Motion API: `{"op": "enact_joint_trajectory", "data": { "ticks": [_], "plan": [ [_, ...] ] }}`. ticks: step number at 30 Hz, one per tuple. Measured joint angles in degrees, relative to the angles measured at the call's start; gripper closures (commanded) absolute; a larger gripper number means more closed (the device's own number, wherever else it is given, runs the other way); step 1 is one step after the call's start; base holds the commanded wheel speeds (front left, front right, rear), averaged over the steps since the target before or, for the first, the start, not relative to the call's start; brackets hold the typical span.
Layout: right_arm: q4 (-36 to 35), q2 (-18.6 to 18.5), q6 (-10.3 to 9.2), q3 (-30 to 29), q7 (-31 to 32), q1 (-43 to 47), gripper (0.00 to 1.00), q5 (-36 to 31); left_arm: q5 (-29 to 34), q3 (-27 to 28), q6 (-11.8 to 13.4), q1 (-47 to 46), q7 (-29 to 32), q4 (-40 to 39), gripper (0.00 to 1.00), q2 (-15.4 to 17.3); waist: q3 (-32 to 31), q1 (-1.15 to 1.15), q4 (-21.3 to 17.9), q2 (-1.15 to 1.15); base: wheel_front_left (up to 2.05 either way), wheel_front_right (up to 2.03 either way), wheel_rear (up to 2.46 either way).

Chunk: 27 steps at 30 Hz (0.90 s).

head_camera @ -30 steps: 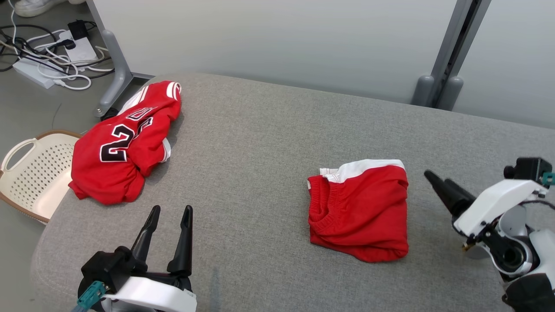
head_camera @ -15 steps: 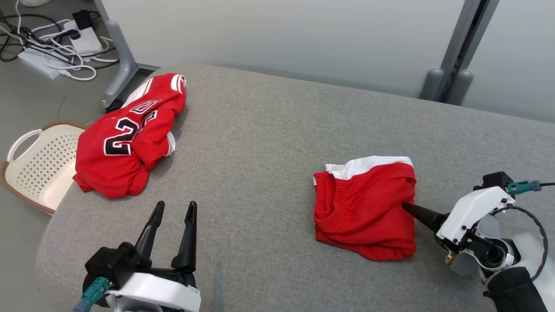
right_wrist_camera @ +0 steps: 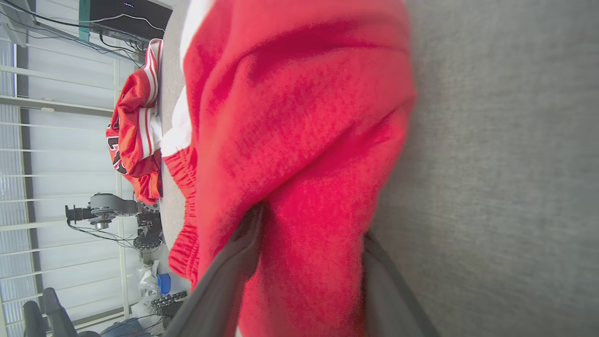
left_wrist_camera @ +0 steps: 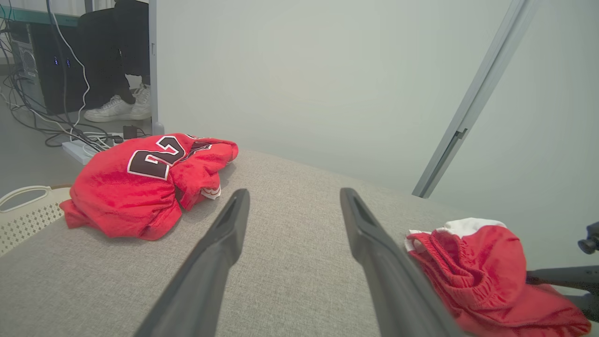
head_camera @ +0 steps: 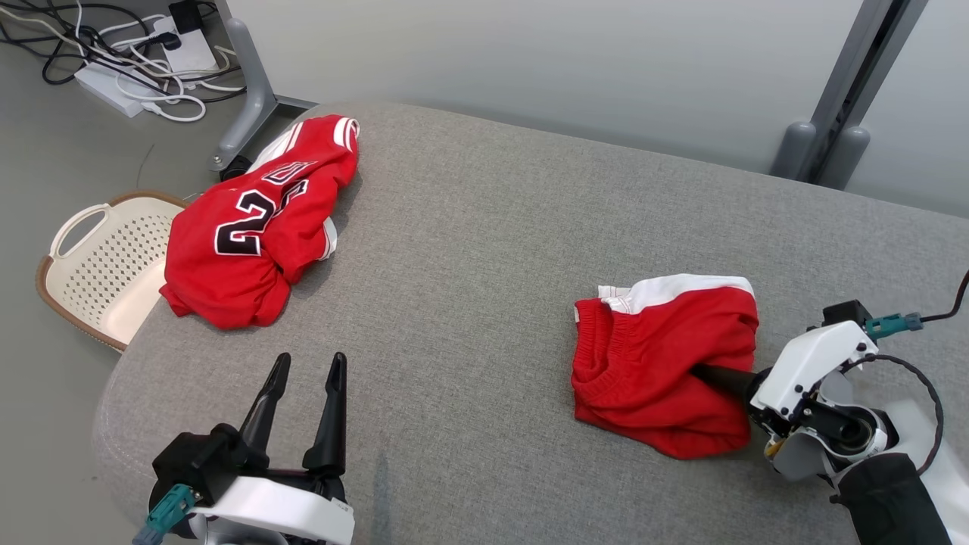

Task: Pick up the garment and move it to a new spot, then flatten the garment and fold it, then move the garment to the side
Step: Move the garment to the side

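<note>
Left pincer (head_camera: pixel 310 359): at the near left edge of the grey worktop (head_camera: pixel 484 250), fingers apart, nothing between them, pointing away over bare fabric.

Right pincer (right_wrist_camera: pixel 311 224): low at the near right, slanting down and aimed leftward. Its fingers stand apart and are closing on a layer of cloth at the right-hand side of the red shorts (head_camera: pixel 666 363). Tips are buried in the fold.

Red shorts: folded bundle on the right half of the worktop, elastic waistband toward the left, white band along the far edge.

Farther left: crumpled red jersey (head_camera: pixel 250 250) with black numerals at the worktop's far left corner, well apart from the shorts.

Cream perforated basket (head_camera: pixel 76 223) on the floor beside that corner.

Beyond: power strip (head_camera: pixel 106 79) and tangled cables on the floor.
</note>
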Motion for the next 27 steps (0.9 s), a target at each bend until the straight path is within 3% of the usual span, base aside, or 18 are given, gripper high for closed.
{"op": "enact_joint_trajectory", "data": {
  "ticks": [10,15,27],
  "plan": [
    [-8.9,-1.2,0.0,3.9,-1.5,0.0,1.0,0.4,0.3,0.8,-0.1,0.0,-0.1,-0.2,0.0,0.0,-0.3,0.0,-1.9,0.0,0.0,0.0,0.0],
    [-13.2,-7.8,0.0,7.5,-3.4,-1.2,1.0,-2.4,0.8,0.5,-0.5,-0.3,-0.1,-0.8,0.0,-0.2,0.9,0.0,-4.9,0.0,0.0,0.0,0.0],
    [-18.7,-17.7,0.01,10.2,-3.4,-10.4,1.0,0.4,2.7,-1.1,-1.3,-7.1,0.0,-1.7,0.0,-0.2,9.4,0.0,-10.3,0.0,0.0,0.0,0.0]
  ]
}}
